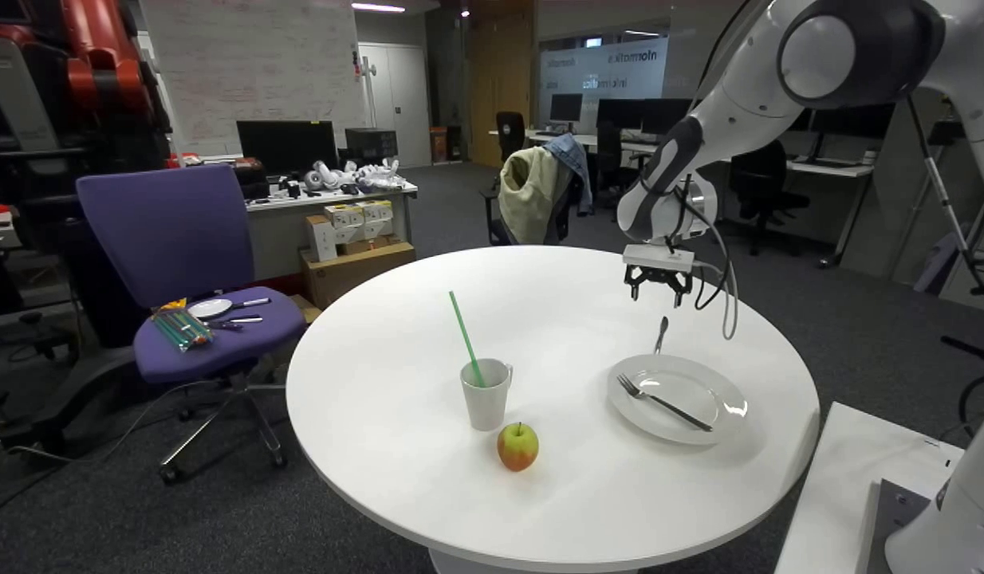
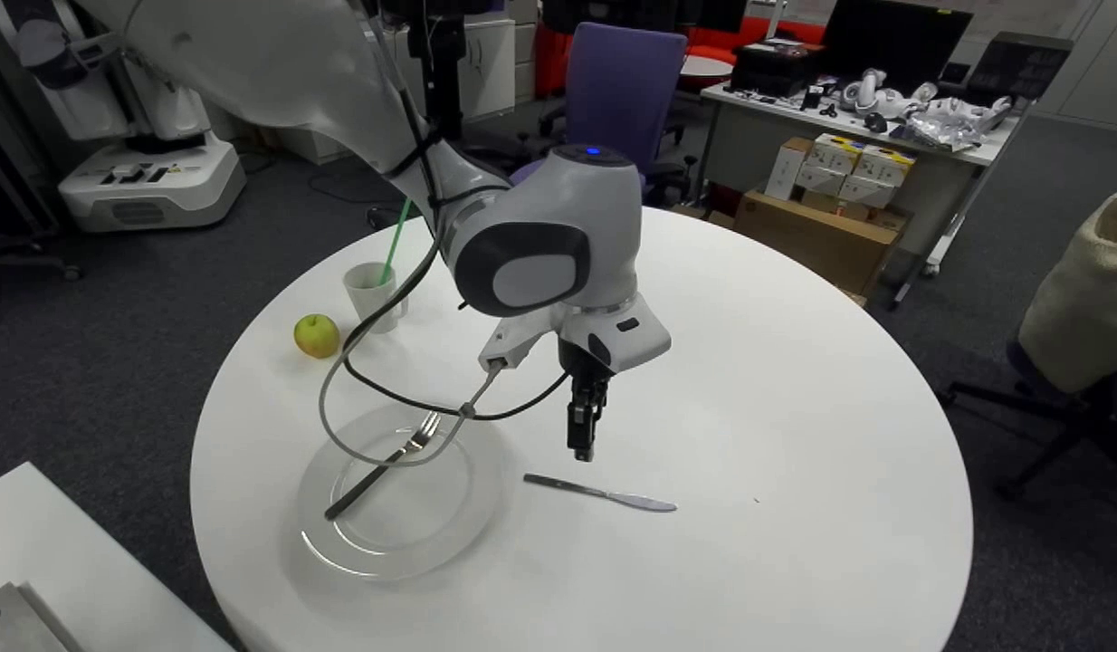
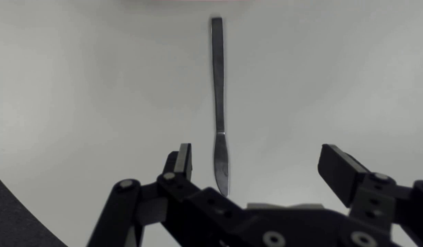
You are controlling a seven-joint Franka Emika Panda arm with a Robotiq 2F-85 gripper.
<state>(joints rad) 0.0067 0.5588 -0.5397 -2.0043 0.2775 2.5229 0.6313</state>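
My remotely run gripper [image 3: 256, 157] hangs with its fingers [image 3: 182, 158] spread wide, gripping nothing, above a round white table [image 2: 794, 435] just past the rim of a white plate [image 1: 642, 414]. Directly below, a steel knife [image 2: 599, 492] lies flat just beside the plate, handle end toward it, blade pointing away, as though laid out for a place setting. The wrist view shows me the blade under the gap, nearer the picture-left finger. The wrist seems turned so that the fingers flank the knife's long edges, and the broad spread leaves room on both sides.

Inside the plate, a dark-handled fork [image 1: 663, 405] lies aslant across the well, its handle end on the rim; I judge that the raised rim helps to stop it sliding off. Well apart from the plate, on a different side from the knife, I see a white mug [image 1: 486, 410] standing upright, its wall propping a green straw [image 1: 463, 331] that could hardly stand alone. An apple [image 1: 517, 448], also well apart from the plate, sits stalk up, its base apparently steady enough to prevent rolling. Farther from the plate, a purple chair [image 1: 173, 231] bears a clear packet [image 1: 181, 328], perhaps put there as spares.
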